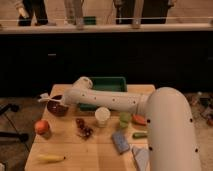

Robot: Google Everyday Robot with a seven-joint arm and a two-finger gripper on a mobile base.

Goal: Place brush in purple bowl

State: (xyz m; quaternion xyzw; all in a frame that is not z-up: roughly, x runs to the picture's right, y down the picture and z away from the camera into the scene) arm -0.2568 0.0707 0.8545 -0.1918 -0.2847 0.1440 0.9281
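Dim, warm-lit room. A pale wooden table (102,156) fills the lower centre; the gripper (51,100) is at its left edge. Behind stands a dark wall (150,60), topped by a pale horizontal ledge (165,27) across the upper frame. Grey floor (20,117) shows lower left.

Looks like a robotics lab or test space, not a home. Small wooden counter (100,150) set with scattered test props: green tray (107,84), banana (50,158), white cup (102,116). Dark partition wall behind, topped by a pale railing (105,24). White robot arm (125,102), hand (54,98) over the purple bowl (56,108).
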